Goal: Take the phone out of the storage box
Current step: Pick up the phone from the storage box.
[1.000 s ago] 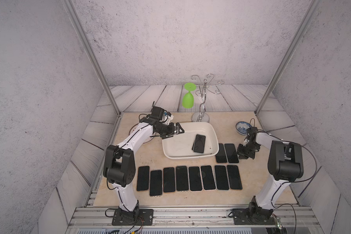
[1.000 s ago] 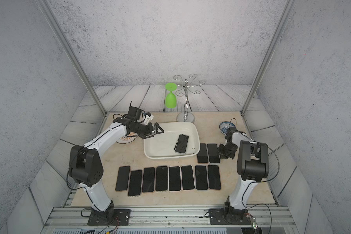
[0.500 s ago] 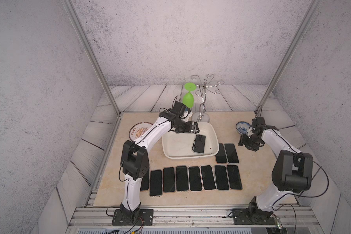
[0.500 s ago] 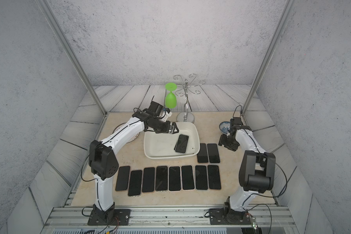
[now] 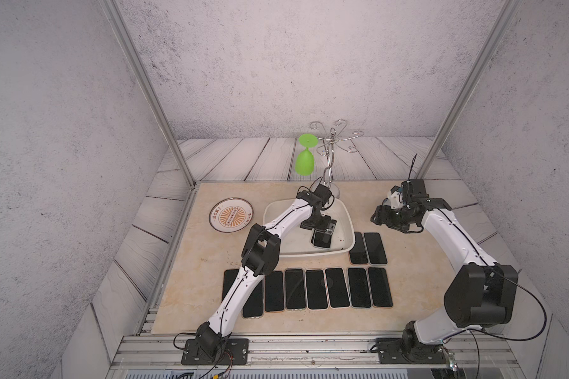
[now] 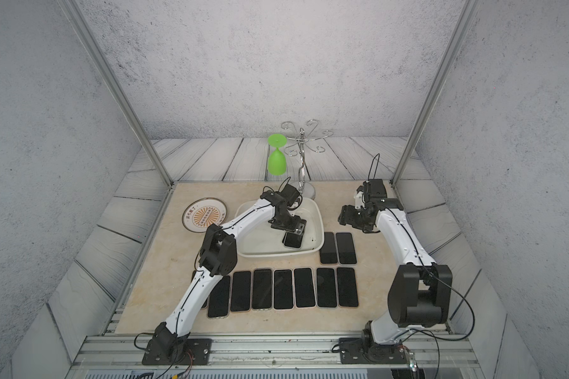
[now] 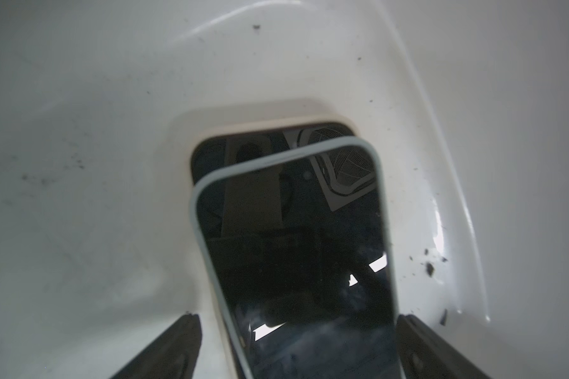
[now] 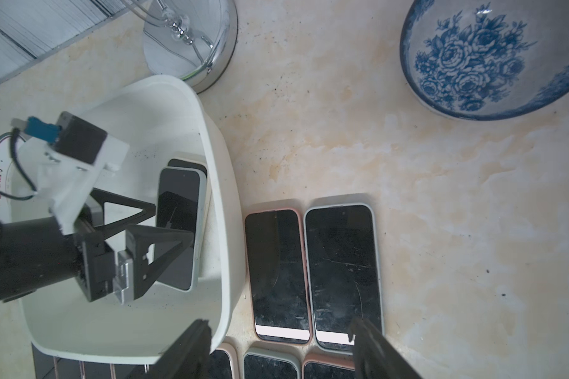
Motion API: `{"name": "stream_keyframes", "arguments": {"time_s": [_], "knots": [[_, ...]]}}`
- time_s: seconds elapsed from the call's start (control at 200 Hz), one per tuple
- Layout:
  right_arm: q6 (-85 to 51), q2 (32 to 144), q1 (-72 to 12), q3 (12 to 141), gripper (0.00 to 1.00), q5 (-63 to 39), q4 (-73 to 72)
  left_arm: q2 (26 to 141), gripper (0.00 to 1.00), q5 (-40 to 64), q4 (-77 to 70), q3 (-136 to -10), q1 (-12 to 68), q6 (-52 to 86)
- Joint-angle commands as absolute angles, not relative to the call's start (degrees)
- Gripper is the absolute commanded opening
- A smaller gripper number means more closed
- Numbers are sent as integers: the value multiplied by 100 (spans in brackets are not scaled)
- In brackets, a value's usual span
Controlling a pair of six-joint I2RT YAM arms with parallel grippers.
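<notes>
The white storage box [image 5: 351,229] [image 6: 321,226] sits mid-table. Two dark-screened phones lie stacked inside it near its right wall, the upper phone [image 5: 321,240] [image 6: 293,240] [image 7: 296,246] [image 8: 178,229] resting askew on the lower one [image 7: 243,147]. My left gripper [image 5: 324,228] [image 6: 296,228] [image 7: 296,354] [image 8: 173,221] is down in the box, open, with one finger on each side of the upper phone's near end. My right gripper [image 5: 380,218] [image 6: 345,216] [image 8: 280,344] hangs open and empty above the table right of the box.
Two phones [image 5: 367,247] [image 8: 309,272] lie right of the box, and a row of several phones [image 5: 309,288] lies in front. An orange-patterned plate [image 5: 231,215] sits left. A wire rack with a green glass [image 5: 305,160] stands behind. A blue-and-white bowl [image 8: 493,59] is at back right.
My left arm swung right from the box's left rim and dropped into the box over the phone. My right gripper opened, rose and drew back from the two phones beside the box.
</notes>
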State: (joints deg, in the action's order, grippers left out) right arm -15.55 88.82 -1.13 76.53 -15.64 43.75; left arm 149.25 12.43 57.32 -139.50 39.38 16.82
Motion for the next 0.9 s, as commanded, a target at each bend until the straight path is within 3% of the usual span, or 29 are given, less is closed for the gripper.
{"name": "stream_keyframes", "arguments": {"time_s": [0.0,0.29,0.896], "knots": [[-1459,8923,-103,7541,73,-1736,4274,15057,98,1004,5888,-14239,3936,1765],[-1408,8981,-101,7533,73,-1899,4289,15103,98,1090,5843,-14221,3990,1716],[-1314,9145,-105,7471,73,-2034,4320,15056,98,255,6099,-14261,4297,1195]]}}
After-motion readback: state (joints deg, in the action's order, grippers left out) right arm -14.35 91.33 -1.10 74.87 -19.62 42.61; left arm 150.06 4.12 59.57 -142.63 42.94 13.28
